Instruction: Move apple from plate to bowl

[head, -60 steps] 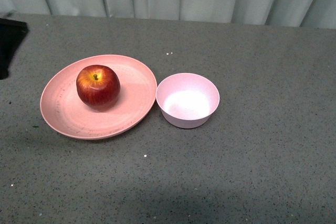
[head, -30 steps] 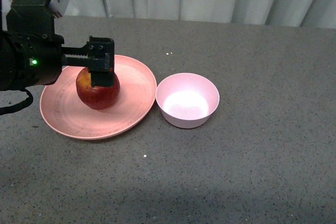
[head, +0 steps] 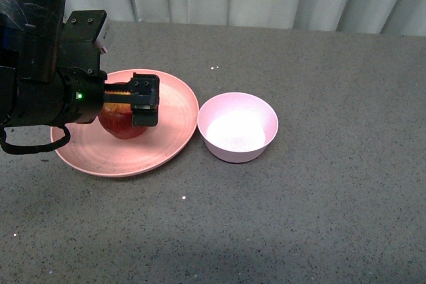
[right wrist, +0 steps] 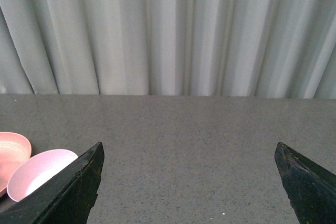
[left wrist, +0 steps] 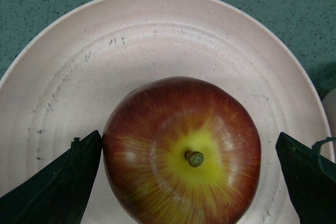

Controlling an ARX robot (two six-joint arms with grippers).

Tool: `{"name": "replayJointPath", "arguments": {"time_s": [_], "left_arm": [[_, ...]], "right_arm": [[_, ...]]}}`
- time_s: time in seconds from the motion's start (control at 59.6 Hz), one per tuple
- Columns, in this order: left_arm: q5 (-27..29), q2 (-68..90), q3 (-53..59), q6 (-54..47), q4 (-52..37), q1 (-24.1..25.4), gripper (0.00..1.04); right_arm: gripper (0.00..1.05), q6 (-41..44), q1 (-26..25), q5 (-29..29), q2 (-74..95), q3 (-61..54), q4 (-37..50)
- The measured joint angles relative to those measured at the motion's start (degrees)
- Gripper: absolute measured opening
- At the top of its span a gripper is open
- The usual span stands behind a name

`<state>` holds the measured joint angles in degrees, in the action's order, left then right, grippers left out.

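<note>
left gripper (left wrist: 187, 136) gapes wide astride the apple (left wrist: 181, 166) on the plate (left wrist: 157, 35) — one finger nearly touching, the other well off. centre first, close gently at the girth, then lift toward the bowl (head: 237, 128).

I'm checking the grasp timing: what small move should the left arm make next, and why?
Probably close the left gripper. Its open jaws straddle the apple, one side almost touching it and the other well clear. The apple sits on the plate, not yet held.
</note>
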<state>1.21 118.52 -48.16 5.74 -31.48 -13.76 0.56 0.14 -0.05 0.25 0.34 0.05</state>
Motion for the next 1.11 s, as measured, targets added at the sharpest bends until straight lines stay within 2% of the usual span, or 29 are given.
{"name": "replayJointPath", "arguments": {"time_s": [0.151,0.302,0.57,0.838,1.107], "left_arm": [[0.1,1.3,-0.8,0.4,0.9,0.3,0.98],[0.3,1.6,-0.8,0.0,-0.2,0.5,0.82],[-0.4,-0.2,-0.7,0.5,0.4,-0.4,0.80],[-1.8,-5.1,-2.8,3.6,2.0,-7.2,0.79],[-0.9,-4.4,-6.4,6.0,2.8,-13.7,0.79]], "right_arm": [[0.95,0.0,0.0,0.0,0.0,0.0,0.0],[0.95,0.0,0.0,0.0,0.0,0.0,0.0],[0.95,0.0,0.0,0.0,0.0,0.0,0.0],[0.95,0.0,0.0,0.0,0.0,0.0,0.0],[0.95,0.0,0.0,0.0,0.0,0.0,0.0]]}}
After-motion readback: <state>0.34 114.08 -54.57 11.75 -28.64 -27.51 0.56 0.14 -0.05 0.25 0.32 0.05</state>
